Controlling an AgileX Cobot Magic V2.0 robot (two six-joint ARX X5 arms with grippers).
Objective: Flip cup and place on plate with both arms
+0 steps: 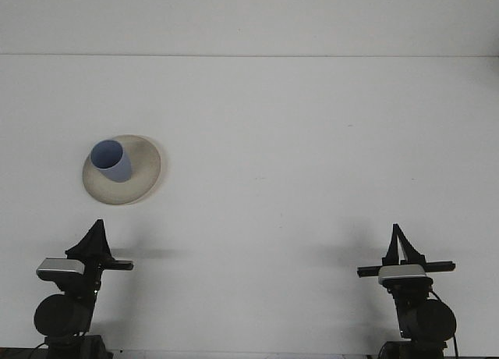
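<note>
Nearest the camera, along the bottom edge of the frame, the two arms sit low and well back from the work: the left gripper (97, 236) at lower left and the right gripper (401, 244) at lower right, each a dark wedge pointing up the picture. At lower right a thin slit of light shows between the fingers, so those jaws stand slightly apart and hold nothing; at lower left the fingers merge into one dark shape and I cannot tell whether they are apart or together. Farther up, left of centre, the blue cup (111, 161) stands mouth-up on the beige plate (142, 174), toward the plate's left and rear part, well apart from both grippers. The cup is a plain, handleless tumbler, matte pale blue, slightly tapered. It looks light and rigid, probably plastic, so not very fragile but easy to knock over or push; the smooth wall may slip under a loose pinch. A hold across the wall near mid-height, or over the rim, seems best. Beyond lies only the white table (312, 125).
</note>
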